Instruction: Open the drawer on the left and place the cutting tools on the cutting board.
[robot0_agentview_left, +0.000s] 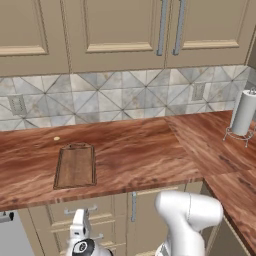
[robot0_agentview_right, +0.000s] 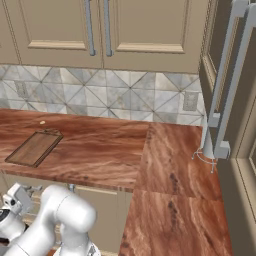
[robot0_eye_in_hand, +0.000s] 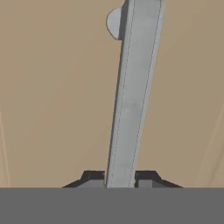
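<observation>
the gripper (robot0_eye_in_hand: 120, 181) is clenched on the silver handle (robot0_eye_in_hand: 131, 100) of the drawer (robot0_eye_in_hand: 52, 96): in the hand view the bar runs up from between the two dark fingertips (robot0_eye_in_hand: 94, 177), one pressed to each side of it, with a round mount where it meets the beige front. in the left base view the hand sits low under the counter (robot0_agentview_left: 145, 155) edge, at the top left drawer (robot0_agentview_left: 75, 209), which looks shut. the board (robot0_agentview_left: 75, 166) lies flat on the counter right above that drawer, bare; the cutting tools are presumably inside the drawer

handling, as i judge it: the handle is a stiff, smooth metal bar, so it can slide sideways in the pads; a hold near the middle keeps the pull even. the drawer should be rigid and fairly light, running on straight rails, so the pull wants to go square out from the front, not up or aslant, or the grip may slip off

a towel roll (robot0_agentview_left: 244, 114) stands well to the right, out of the way
</observation>
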